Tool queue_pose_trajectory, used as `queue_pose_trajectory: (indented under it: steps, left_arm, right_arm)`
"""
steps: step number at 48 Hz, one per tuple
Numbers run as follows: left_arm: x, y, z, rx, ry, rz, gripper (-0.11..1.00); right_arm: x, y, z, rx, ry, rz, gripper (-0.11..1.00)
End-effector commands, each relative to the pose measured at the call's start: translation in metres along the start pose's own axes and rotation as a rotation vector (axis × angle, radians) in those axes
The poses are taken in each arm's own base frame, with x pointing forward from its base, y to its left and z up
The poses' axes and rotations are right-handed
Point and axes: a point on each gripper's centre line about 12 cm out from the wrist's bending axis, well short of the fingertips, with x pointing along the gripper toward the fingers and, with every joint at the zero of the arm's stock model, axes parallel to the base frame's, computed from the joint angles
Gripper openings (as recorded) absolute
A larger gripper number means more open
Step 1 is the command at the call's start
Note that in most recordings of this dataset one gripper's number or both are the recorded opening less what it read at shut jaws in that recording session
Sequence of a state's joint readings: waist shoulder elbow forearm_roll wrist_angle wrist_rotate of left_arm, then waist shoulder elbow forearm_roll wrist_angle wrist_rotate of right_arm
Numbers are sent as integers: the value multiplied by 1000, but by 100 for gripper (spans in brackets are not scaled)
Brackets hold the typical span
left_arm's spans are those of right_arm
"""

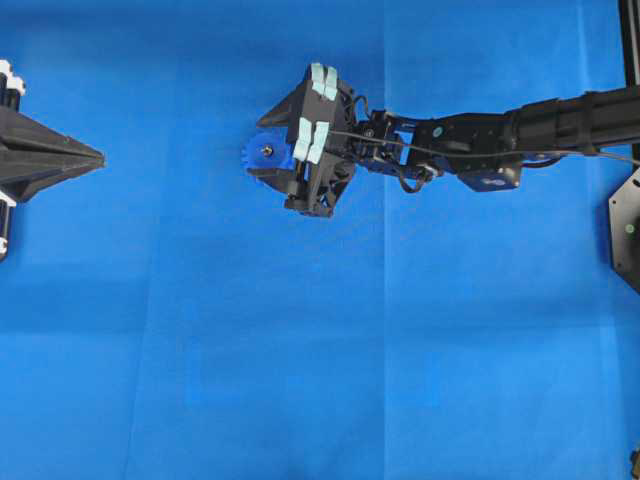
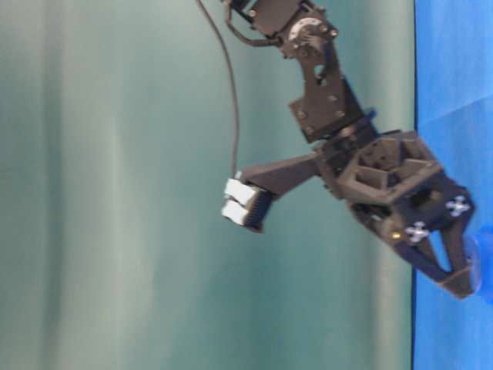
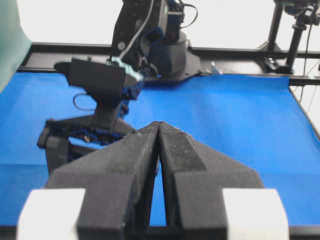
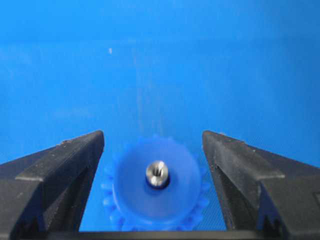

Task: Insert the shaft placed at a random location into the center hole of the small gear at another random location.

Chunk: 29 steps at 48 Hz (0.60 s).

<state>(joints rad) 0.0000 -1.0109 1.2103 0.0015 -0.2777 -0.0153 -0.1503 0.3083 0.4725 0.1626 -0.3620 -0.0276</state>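
The right gripper stood released, jaws apart and straddling the small blue plastic toothed gear. The silvery metal shaft sat upright in its center hole, directly between them.

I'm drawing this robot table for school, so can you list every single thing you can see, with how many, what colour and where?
small gear: one, bright blue, flat on the cloth, between the right gripper's fingers.
shaft: one, silvery, standing in the centre of the gear's hub, shiny round end up.
cloth: one, blue, covering the table.
backdrop: one, green, behind the table in the table-level view.
frame: black bars along the table's far edge.
right gripper: one, black, open, fingers either side of the gear without touching it.
left gripper: one, black, shut, holding nothing, at the left edge of the overhead view.
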Motion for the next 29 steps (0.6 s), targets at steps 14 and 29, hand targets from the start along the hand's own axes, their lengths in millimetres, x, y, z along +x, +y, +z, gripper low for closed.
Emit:
queue_pose_trajectory:
  steps: [14,29]
  left_arm:
    - [1,0,5,0,-14,0,0]
    - [1,0,5,0,-14,0,0]
  right_arm:
    - [-28,8,58,1,-126,23,72]
    - [-40,10,69,-1,-137,31,72]
